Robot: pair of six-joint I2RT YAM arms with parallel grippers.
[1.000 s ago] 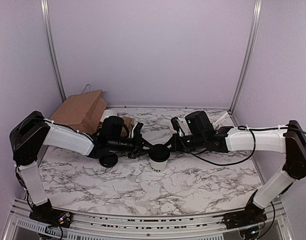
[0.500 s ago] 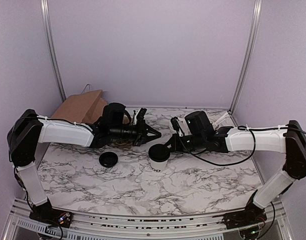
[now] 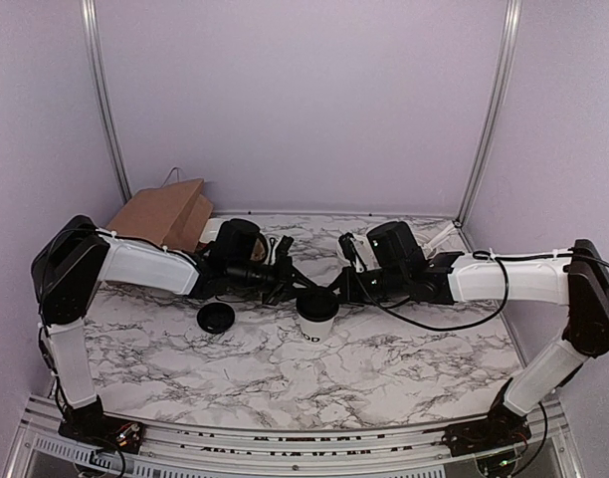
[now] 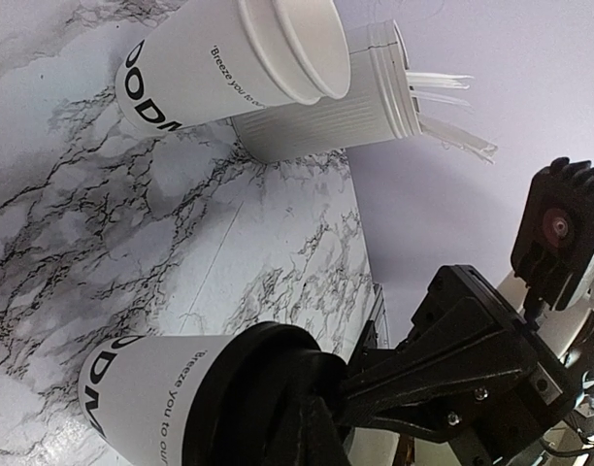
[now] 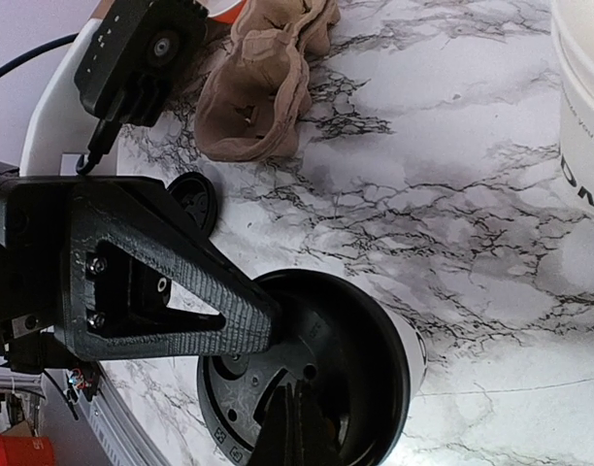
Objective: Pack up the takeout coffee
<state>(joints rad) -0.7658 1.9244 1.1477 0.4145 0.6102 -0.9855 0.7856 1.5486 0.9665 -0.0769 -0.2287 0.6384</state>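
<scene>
The takeout coffee cup (image 3: 315, 327) stands upright mid-table, white with black lettering, with a black lid (image 3: 315, 302) on top. My left gripper (image 3: 290, 287) is shut, its tip against the lid's left side. My right gripper (image 3: 336, 291) is shut, its tip on the lid's right side. In the left wrist view the lidded cup (image 4: 147, 398) fills the bottom, my own gripper (image 4: 312, 432) rests on the lid (image 4: 244, 383), and the right gripper (image 4: 443, 379) meets it opposite. In the right wrist view the lid (image 5: 316, 369) sits under my gripper (image 5: 297, 437).
A second black lid (image 3: 216, 318) lies on the marble table (image 3: 384, 368) left of the cup. A brown paper bag (image 3: 165, 214) stands at the back left. A stack of nested cups (image 4: 219, 68) and a white tub with utensils (image 4: 326, 112) stand behind. Crumpled brown material (image 5: 263, 87) lies nearby.
The left gripper pulled up and back from the cup half a second ago, and has now come back down against the lid. The right arm and the cup have stayed put.
</scene>
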